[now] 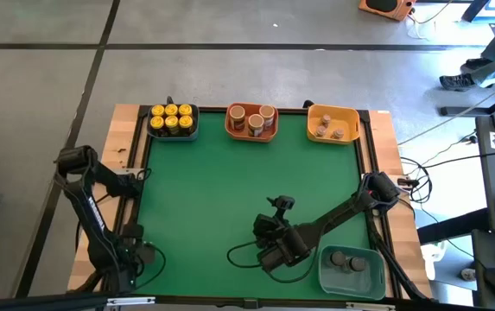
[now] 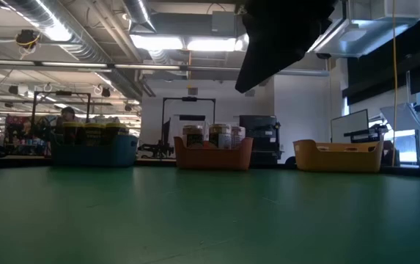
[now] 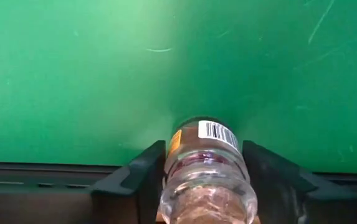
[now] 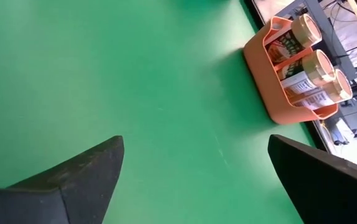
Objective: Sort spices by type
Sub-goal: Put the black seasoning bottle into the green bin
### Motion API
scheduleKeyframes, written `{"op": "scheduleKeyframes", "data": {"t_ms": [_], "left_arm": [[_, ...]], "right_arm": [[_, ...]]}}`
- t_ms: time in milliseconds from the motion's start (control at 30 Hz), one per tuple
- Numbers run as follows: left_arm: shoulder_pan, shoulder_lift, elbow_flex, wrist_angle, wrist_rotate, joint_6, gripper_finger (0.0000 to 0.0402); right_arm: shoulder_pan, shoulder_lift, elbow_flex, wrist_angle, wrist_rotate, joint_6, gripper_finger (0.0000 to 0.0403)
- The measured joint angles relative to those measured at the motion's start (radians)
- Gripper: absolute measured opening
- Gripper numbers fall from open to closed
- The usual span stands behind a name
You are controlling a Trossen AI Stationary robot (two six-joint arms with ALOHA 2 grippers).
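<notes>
My left gripper (image 1: pixel 139 249) is at the mat's near left corner, shut on a clear glass spice jar (image 3: pixel 206 168) with a barcode label and brown contents. My right gripper (image 4: pixel 197 180) is open and empty. It hovers above the near middle of the green mat (image 1: pixel 230 181), and shows dark at the top of the low view (image 2: pixel 283 37). Along the far edge, jars with yellow lids (image 1: pixel 172 119) stand in a blue bin, wider jars with tan lids (image 1: pixel 252 117) in an orange bin, and tiny jars (image 1: pixel 329 130) in a yellow bin. My left gripper holds the jar between its two fingers (image 3: pixel 142 173), one on each side of the glass body (image 3: pixel 172 168). The jar lies along the fingers, its labelled end (image 3: pixel 204 129) pointing away toward the mat. I cannot tell whether that end rests on the mat.
A pale grey-blue bin (image 1: pixel 370 281) at the near right corner holds two jars with grey tops (image 1: pixel 347 261). A dark raised frame (image 3: pixel 41 186) borders the mat. Cables run beside the right arm's base (image 1: pixel 407 183).
</notes>
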State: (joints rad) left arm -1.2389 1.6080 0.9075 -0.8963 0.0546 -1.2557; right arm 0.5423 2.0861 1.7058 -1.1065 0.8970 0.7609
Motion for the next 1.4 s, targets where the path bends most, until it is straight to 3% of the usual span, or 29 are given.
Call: {"op": "scheduleKeyframes", "data": {"t_ms": [67, 433, 600, 867, 1167, 1400], "left_arm": [[0.013, 0.000, 0.001, 0.000, 0.002, 0.015, 0.0179], [0.171, -0.018, 0.018, -0.043, -0.008, 0.204, 0.0181], [0.330, -0.051, 0.039, -0.097, -0.051, 0.369, 0.0184], [0.655, -0.055, 0.072, -0.071, -0.170, 0.712, 0.0186], [0.968, 0.008, 0.144, 0.123, -0.222, 1.026, 0.0188], [1.066, 0.225, 0.358, 0.148, -0.224, 1.205, 0.0184]], "right_arm": [[0.000, 0.000, 0.000, 0.005, -0.006, 0.000, 0.0397], [0.002, -0.003, 0.000, -0.030, -0.111, -0.016, 0.0397], [0.009, -0.034, 0.000, -0.165, -0.127, -0.006, 0.0397], [0.051, -0.042, -0.009, -0.345, -0.058, 0.069, 0.0397], [0.045, -0.142, -0.256, -0.407, -0.036, 0.209, 0.0397], [0.043, -0.399, -0.550, -0.130, -0.073, 0.259, 0.0397]]}}
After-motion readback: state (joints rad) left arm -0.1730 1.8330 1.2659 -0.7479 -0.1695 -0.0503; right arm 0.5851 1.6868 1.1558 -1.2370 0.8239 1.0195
